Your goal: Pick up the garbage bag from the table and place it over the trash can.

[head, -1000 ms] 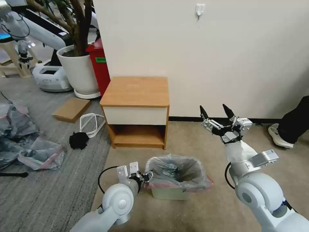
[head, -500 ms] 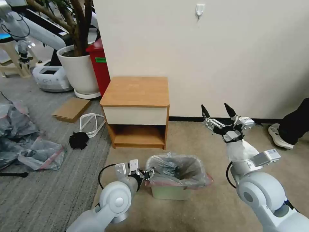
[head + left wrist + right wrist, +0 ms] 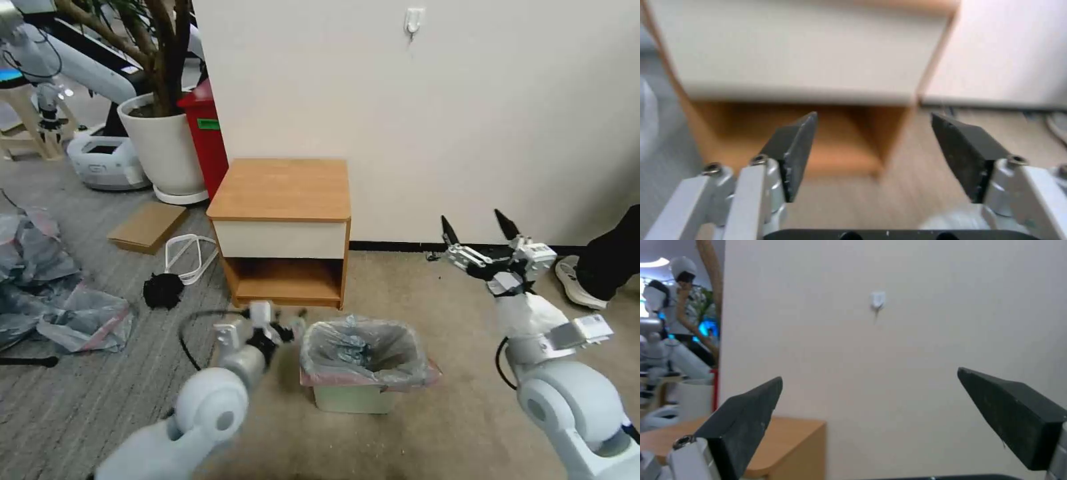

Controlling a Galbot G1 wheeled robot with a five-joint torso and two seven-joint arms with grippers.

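Garbage bag (image 3: 363, 352): lower centre, lining the trash can (image 3: 350, 399), pink band folded over its rim.
Table (image 3: 283, 230): frame centre, behind the can; tabletop bare.
Left pincer (image 3: 287, 330): partly open, empty, just left of the bag.
Right pincer (image 3: 480, 235): right of centre, raised, spread wide, empty.

Crinkly translucent plastic garbage bag (image 3: 363, 353) lines a smooth plastic trash can (image 3: 350, 399); the table (image 3: 283, 190) is matt wood.
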